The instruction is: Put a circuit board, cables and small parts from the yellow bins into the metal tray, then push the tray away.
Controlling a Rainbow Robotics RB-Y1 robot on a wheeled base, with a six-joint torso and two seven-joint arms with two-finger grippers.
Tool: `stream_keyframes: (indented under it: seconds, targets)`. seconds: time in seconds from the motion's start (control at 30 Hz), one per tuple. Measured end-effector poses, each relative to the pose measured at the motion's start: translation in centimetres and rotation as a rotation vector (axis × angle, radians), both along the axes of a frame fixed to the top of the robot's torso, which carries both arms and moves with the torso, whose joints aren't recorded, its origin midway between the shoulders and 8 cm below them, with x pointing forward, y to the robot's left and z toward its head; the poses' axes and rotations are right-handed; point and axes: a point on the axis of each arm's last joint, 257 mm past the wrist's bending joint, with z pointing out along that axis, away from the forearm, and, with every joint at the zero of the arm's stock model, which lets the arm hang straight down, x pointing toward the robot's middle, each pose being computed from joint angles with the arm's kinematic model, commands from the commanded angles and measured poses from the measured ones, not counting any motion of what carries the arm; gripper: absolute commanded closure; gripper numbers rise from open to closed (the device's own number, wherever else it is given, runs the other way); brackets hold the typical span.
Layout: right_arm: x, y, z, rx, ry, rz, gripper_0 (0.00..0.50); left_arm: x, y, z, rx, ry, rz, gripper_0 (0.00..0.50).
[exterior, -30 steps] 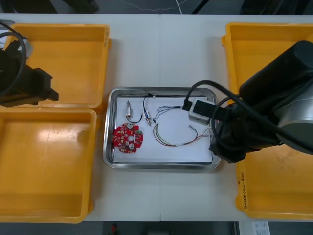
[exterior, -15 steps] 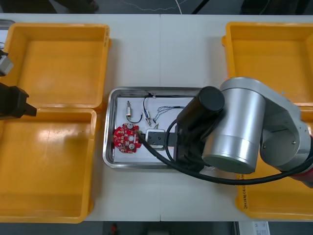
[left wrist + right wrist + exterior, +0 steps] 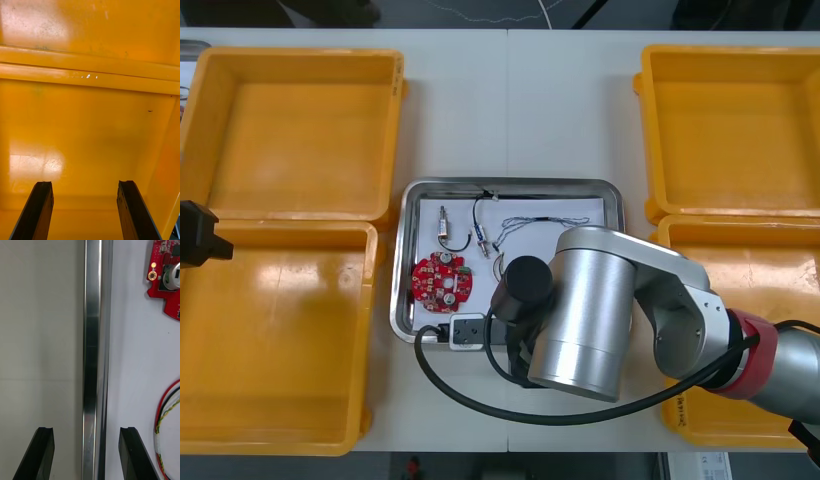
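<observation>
The metal tray [image 3: 408, 262], white inside, lies mid-table between the yellow bins. It holds a round red circuit board [image 3: 442, 282], small metal parts [image 3: 444, 222], a black cable [image 3: 478, 213] and a red and yellow cable [image 3: 502, 268]. My right arm [image 3: 595, 310] covers the tray's near right part. My right gripper [image 3: 86, 453] is open and straddles the tray's near rim [image 3: 95, 352], one finger [image 3: 41, 453] over the table and the other [image 3: 131, 453] over the white inside. The board [image 3: 165, 277] lies ahead of it, and the red and yellow cable [image 3: 165, 427] beside it.
Two yellow bins [image 3: 300, 130] [image 3: 275, 340] stand on the left and two [image 3: 730, 120] [image 3: 780, 290] on the right, their visible floors bare. My left arm [image 3: 195, 235] waits at the left edge, with the left gripper [image 3: 85, 210] open over a bin floor [image 3: 90, 131].
My right arm has swung left across the tray to its near rim, and now covers the tray's near right part. The left arm has drawn back to the left edge.
</observation>
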Motion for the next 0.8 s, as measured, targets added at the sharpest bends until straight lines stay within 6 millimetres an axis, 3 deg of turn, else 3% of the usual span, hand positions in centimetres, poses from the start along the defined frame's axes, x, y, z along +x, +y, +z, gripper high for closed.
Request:
stream_keyframes:
  seconds: [0.4, 0.73, 0.8]
  targets:
    - [0.2, 1.6, -2.0, -0.022, -0.013, 0.002, 0.000, -0.6, 0.5, -0.8, 0.006, 0.019, 0.014, 0.000]
    - [1.3, 1.4, -2.7, -0.029, -0.040, -0.007, 0.000, -0.7, 0.5, -0.9, 0.006, 0.021, 0.015, 0.000]
    - [1.3, 1.4, -2.7, -0.030, -0.041, -0.007, 0.114, -0.7, 0.5, -0.9, 0.006, 0.021, 0.015, 0.000]
